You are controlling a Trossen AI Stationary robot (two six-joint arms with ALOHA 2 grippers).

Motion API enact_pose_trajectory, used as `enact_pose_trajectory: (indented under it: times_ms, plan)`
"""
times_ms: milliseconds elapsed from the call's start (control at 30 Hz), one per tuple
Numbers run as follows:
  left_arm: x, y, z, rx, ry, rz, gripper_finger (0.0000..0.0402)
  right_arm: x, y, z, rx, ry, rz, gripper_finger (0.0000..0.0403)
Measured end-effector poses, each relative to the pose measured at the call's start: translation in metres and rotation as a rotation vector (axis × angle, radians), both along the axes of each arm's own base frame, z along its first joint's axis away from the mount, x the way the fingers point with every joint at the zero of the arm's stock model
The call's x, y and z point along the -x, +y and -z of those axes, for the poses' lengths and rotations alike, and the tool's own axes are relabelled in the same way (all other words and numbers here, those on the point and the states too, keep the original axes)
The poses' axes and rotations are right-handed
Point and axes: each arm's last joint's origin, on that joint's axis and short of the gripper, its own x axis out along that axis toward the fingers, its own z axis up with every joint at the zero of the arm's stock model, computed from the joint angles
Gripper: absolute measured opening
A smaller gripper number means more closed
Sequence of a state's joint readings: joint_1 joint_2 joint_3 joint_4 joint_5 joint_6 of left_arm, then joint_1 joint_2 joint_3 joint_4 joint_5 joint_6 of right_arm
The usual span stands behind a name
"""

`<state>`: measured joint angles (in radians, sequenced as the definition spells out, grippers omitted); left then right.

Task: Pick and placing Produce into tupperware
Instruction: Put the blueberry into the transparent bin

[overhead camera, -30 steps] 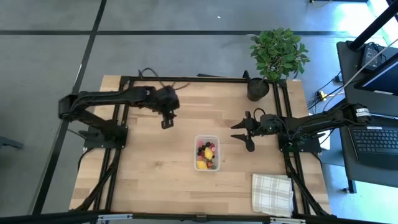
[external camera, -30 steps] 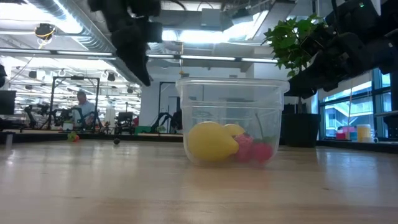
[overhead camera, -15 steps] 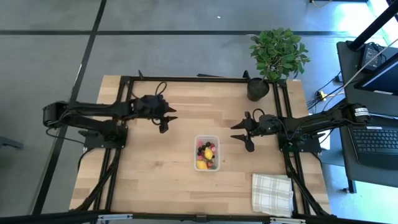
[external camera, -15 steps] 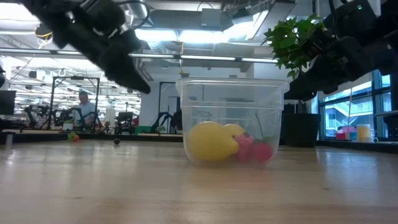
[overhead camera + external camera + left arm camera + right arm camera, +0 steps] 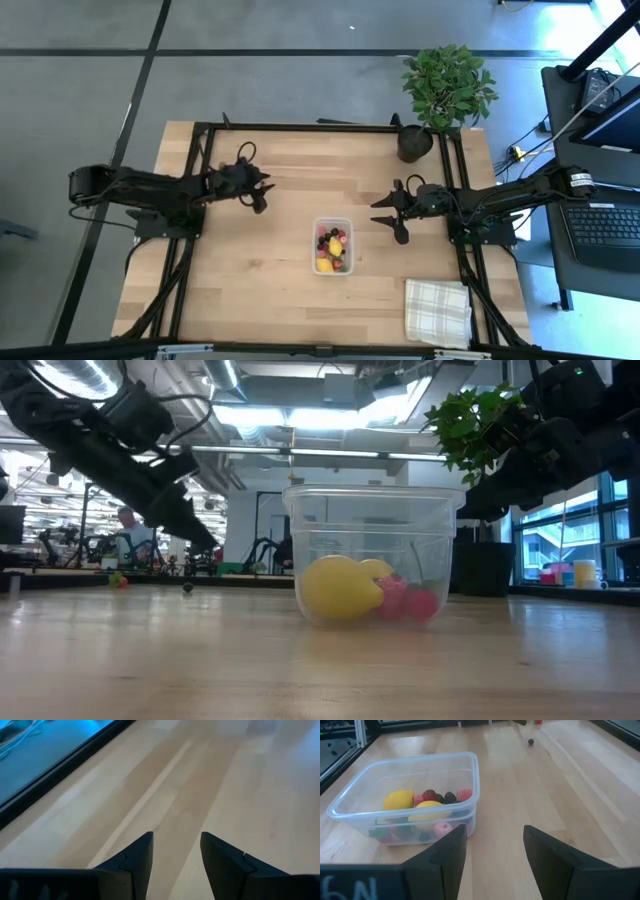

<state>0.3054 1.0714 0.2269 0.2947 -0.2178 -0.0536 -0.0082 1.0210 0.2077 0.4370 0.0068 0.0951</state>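
The left gripper (image 5: 262, 188) has come down left of the tub (image 5: 333, 245), fingers apart and empty. Fruit (image 5: 333, 247) sits inside; the right gripper (image 5: 385, 211) waits open

Two dark, near-black jointed arms, each trailing thin black cables that loop beside the wrist. The left hand (image 5: 176, 851) ends in two matte black, wedge-shaped fingers with stepped inner edges. The right hand (image 5: 495, 845) carries the same angular black fingers, with pale handwritten marks on its housing.
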Motion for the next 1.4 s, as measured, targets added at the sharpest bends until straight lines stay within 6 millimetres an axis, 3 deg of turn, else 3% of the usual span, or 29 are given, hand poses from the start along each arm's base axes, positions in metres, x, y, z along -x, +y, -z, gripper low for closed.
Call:
enact_pose_trajectory:
  times_ms: [300,733,1267,1400]
  plan:
    - [0.015,-0.001,0.018,-0.020,0.019,-0.133,0.0157,0.000,0.000,0.000,0.001,0.000,0.000,0.0198]
    - [0.032,-0.006,0.037,-0.032,-0.005,-0.139,0.0157,-0.001,0.000,-0.002,0.003,-0.018,-0.001,0.0198]
    - [0.035,0.001,0.035,-0.016,-0.066,-0.177,0.0157,-0.001,0.000,-0.003,0.026,-0.037,-0.009,0.0198]
    - [0.034,-0.001,0.036,0.004,-0.065,-0.100,0.0157,-0.001,0.000,-0.003,0.028,-0.037,-0.010,0.0198]
